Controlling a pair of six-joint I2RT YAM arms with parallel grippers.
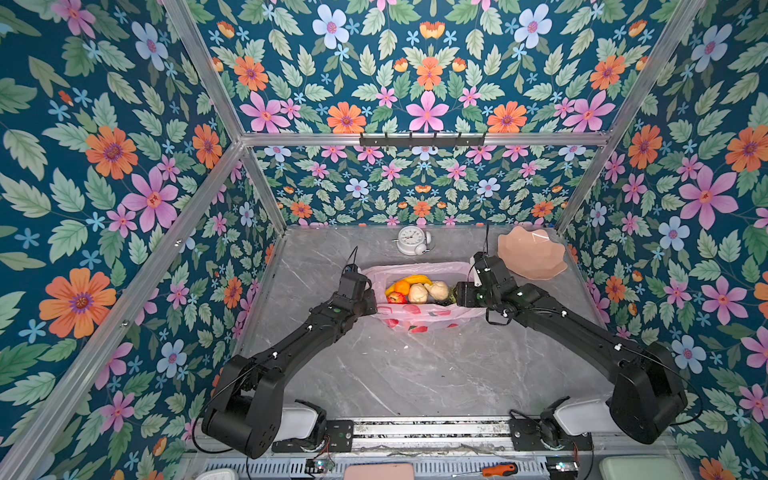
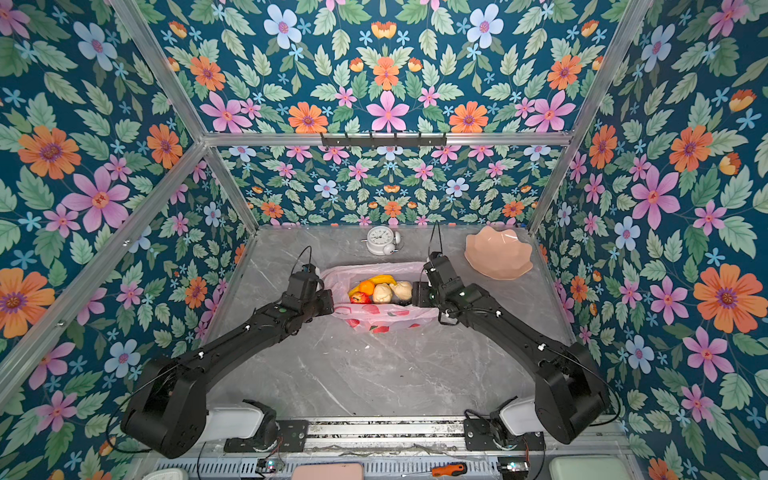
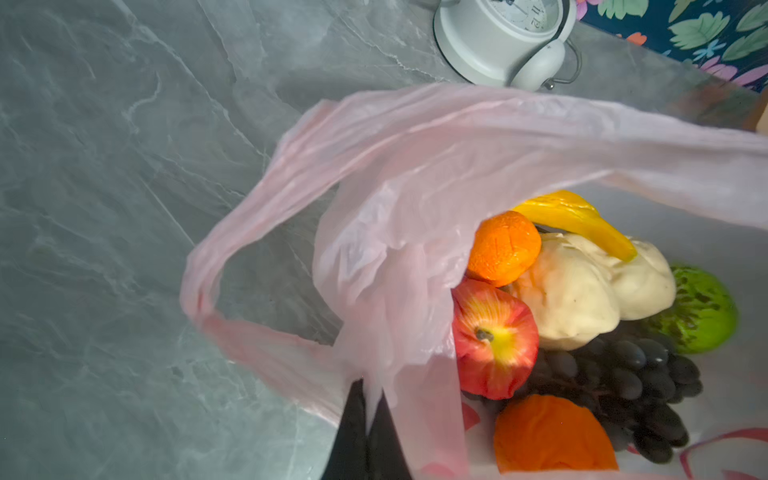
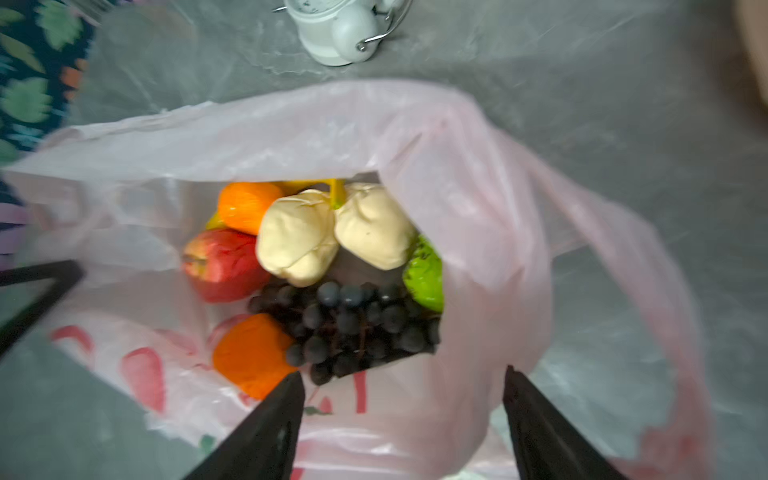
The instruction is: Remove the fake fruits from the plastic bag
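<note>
The plastic bag sits on the gray desk, a bit toward 12 o'clock from the middle, and its mouth is wide open in both top views. All the fake fruits are inside the bag. In a top view the yellow banana is at 12 o'clock in the pile, an orange is at 10 o'clock, the red apple is at 8 o'clock, and two pale cream fruits lie side by side in the middle. The left wrist view also shows the dark grapes under the cream fruits, a bumpy green fruit beside them, and a second orange touching the grapes. The left fingers are at the bag's 9 o'clock edge. They are squeezed tight on a bit of the thin pink bag wall. One loop handle hangs loose just beside them. The right fingers are at the bag's 3 o'clock edge. They are spread far apart and hold nothing, and the bag's rim lies between them. The other loop handle droops on the desk there. A white alarm clock stands at 12 o'clock from the bag. A peach dish sits at 2 o'clock, near the right arm.
</note>
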